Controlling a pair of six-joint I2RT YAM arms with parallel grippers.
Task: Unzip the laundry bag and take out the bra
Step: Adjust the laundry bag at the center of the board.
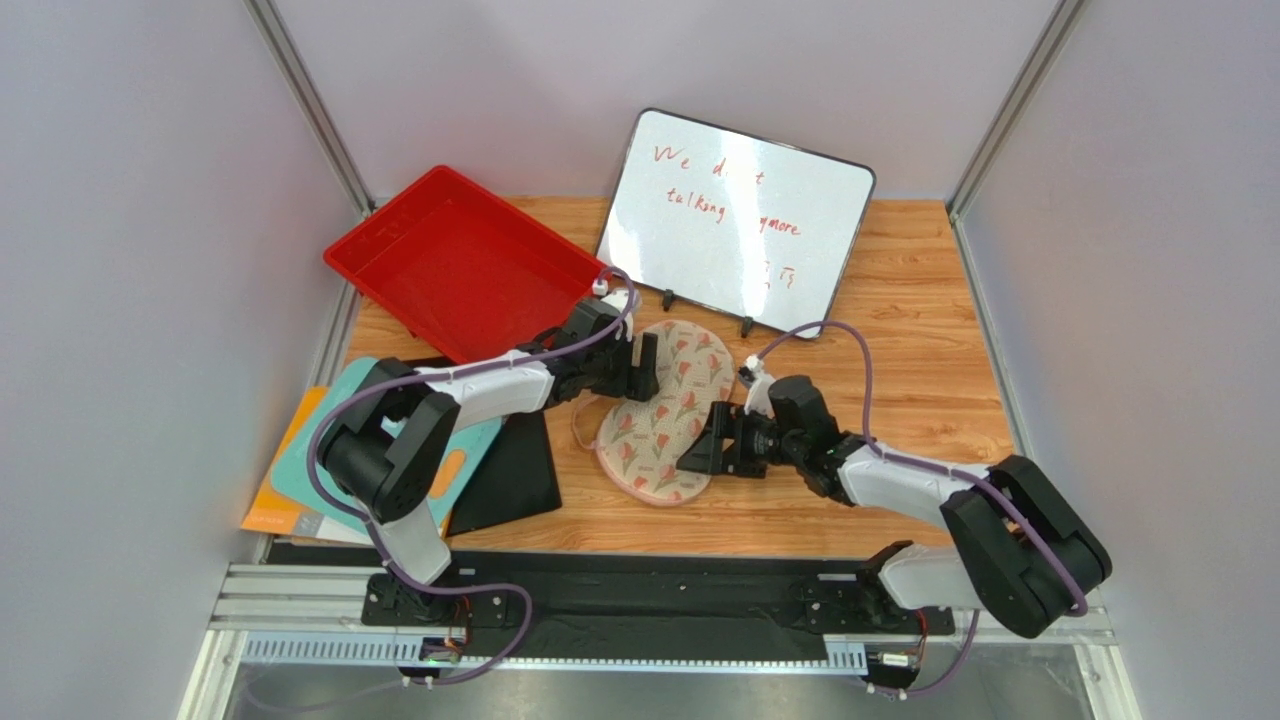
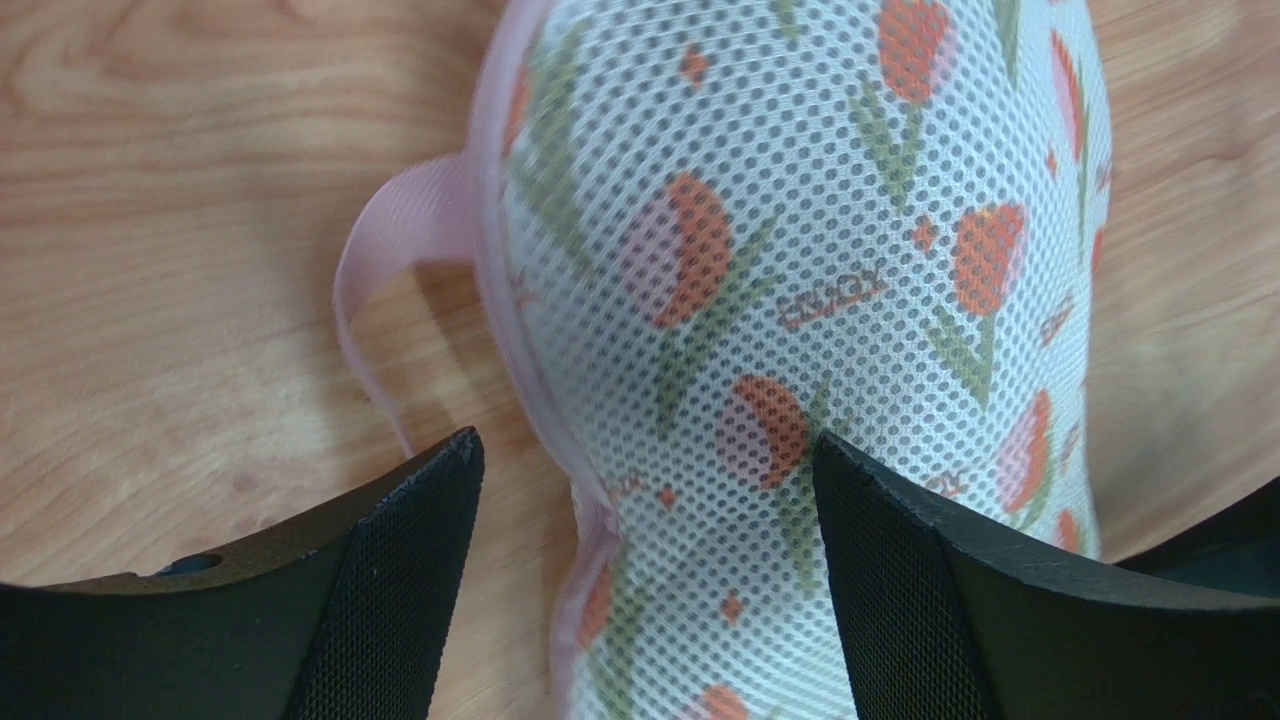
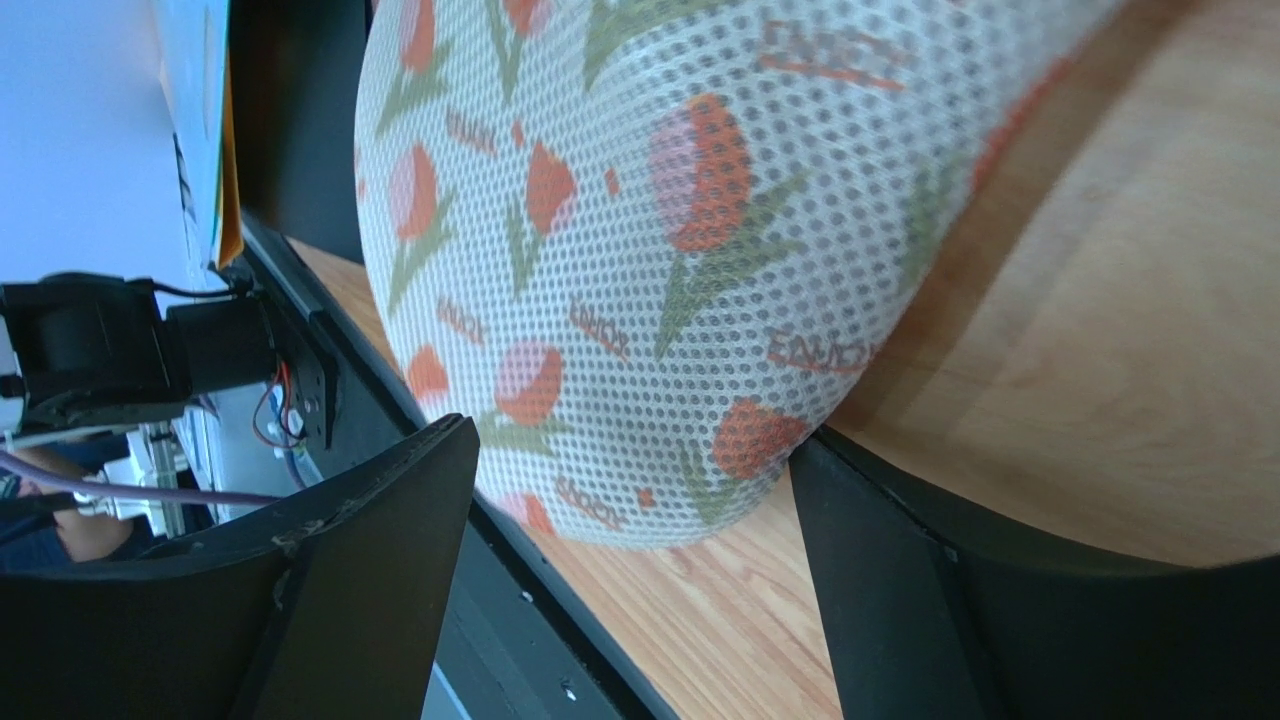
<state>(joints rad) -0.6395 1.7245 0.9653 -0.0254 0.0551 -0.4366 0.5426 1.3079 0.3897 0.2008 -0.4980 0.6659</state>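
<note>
One light wooden table (image 1: 917,375) fills the middle of the top view. A white rectangular whiteboard (image 1: 736,210) with red handwriting leans on small black feet at upper centre. To its left, a red rectangular plastic tray (image 1: 458,270) sits tilted in the upper left, showing only its own red floor and walls. At lower left lies a stack of flat sheets, a teal board (image 1: 338,398) over an orange one (image 1: 278,503), with a black flat sheet (image 1: 514,468) just beside them.

At the centre lies the laundry bag (image 1: 669,413), a flat peanut-shaped cream mesh pouch printed with orange-red tulips and green stems, running from upper right to lower left. Its mesh hides whatever it holds, and the pictures do not show whether the zipper is open.

The left gripper (image 1: 646,365) hangs over the bag's upper left edge with its jaws spread wide and holding nothing. In the left wrist view (image 2: 646,450), one finger stands over bare wood and the other over the printed mesh (image 2: 796,300).

The right gripper (image 1: 709,447) is at the bag's lower right edge. In the right wrist view (image 3: 631,443) its jaws are also wide apart, with the bag's rounded end (image 3: 646,225) between them and not clamped.

A thin pink fabric loop (image 2: 394,240) juts from the bag's pink edging onto the wood, just beside the left gripper's outer finger.
</note>
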